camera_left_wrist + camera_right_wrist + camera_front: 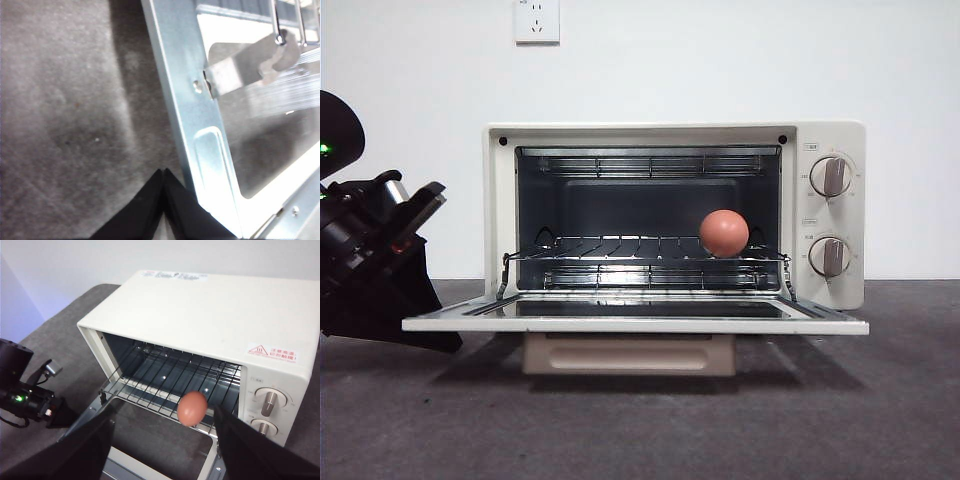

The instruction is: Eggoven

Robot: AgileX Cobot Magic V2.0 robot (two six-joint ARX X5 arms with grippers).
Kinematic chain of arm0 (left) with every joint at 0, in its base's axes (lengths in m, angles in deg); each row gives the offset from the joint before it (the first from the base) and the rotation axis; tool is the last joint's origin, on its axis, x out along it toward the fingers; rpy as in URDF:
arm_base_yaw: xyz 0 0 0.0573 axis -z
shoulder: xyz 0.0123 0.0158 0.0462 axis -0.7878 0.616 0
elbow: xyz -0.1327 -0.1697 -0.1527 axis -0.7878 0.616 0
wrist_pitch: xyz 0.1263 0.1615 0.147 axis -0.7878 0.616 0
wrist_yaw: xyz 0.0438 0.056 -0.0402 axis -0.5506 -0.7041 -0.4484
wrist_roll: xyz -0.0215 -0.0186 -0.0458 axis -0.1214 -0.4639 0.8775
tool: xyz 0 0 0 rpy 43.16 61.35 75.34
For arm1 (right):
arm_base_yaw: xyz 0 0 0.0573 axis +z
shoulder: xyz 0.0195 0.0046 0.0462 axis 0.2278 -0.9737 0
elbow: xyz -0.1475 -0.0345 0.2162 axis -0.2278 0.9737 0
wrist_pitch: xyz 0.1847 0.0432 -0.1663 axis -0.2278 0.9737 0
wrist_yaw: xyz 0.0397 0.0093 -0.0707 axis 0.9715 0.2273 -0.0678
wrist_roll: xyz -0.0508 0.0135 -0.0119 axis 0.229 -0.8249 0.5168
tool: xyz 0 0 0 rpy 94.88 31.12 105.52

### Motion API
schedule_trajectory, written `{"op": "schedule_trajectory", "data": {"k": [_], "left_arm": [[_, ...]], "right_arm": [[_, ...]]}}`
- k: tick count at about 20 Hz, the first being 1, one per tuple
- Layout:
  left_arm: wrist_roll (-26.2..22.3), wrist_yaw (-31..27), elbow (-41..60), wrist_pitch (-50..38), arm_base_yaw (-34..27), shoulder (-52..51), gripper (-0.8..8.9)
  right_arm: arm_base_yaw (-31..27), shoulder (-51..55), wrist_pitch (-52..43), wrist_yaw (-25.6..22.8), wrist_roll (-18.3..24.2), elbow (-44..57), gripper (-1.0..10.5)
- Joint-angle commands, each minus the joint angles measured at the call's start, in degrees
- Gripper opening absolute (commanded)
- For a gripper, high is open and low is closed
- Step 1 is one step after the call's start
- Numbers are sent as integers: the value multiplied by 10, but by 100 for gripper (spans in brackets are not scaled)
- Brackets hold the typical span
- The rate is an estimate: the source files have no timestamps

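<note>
The cream toaster oven (675, 135) stands with its door (630, 325) folded down flat. A reddish-brown egg (724, 232) rests on the wire rack (620, 250) inside, toward the right. My left gripper (438, 335) is low at the door's left edge, jaws shut on nothing; the left wrist view shows that gripper (163, 172) beside the door's metal frame (182, 95). My right gripper (164, 412) hovers high in front of the oven (215, 310), partly open, looking down at the egg (192, 409) on the rack, apart from it.
Two knobs (832, 177) sit on the oven's right panel. The oven stands on a dark grey mat (640, 420) before a white wall with a socket (537, 20). The left arm's black body (370, 250) fills the space left of the oven.
</note>
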Motion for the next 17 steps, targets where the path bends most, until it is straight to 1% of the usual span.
{"op": "schedule_trajectory", "data": {"k": [1, 3, 6, 10, 12, 14, 17], "left_arm": [[30, 64, -8, -42, 5, 3, 6], [45, 66, -13, -49, 0, -9, 6], [53, 66, -26, -52, -10, -35, 6], [84, 66, -51, -85, -21, -58, 6], [105, 63, -63, -110, -22, -59, 6], [117, 59, -72, -117, -22, -59, 6], [118, 57, -73, -114, -22, -71, 6]], "right_arm": [[4, -3, -2, -3, 13, -4, 321], [4, -3, -2, -3, 13, -4, 321], [4, -3, 0, -3, 13, -4, 321], [4, -3, 7, -3, 13, -4, 321], [4, -2, 15, -3, 13, -4, 321], [4, -3, 20, -3, 13, -4, 321], [4, -3, 24, -3, 13, -4, 321]]}}
